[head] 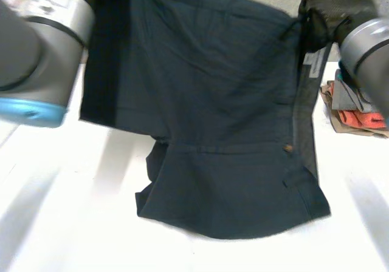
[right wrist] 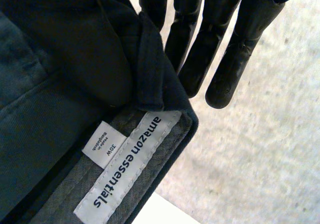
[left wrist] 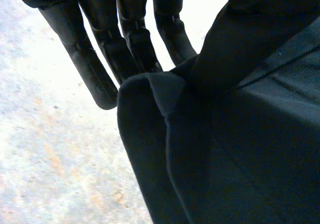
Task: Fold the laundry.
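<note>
So, I'm looking at a pair of navy shorts held up above the white table, waistband running down the side nearest the right arm, and a small brown button sitting just inside that band. The far edge is up in the air, where both hands are on it.

The right hand is pinching the far corner of the waistband. Its fingers are lying straight behind the cloth, with the thumb pressing on the front. Just below that grip, the white "amazon essentials" label and a smaller 30W size tag are showing on the grey inner band.

The left hand is doing the same at the opposite far corner, on the leg hem. It's clamping the fold against its straight fingers, with bare wall behind them.

A small stack of folded clothes, tan and red, is sitting on the table just beside the waistband, under the right arm.
</note>
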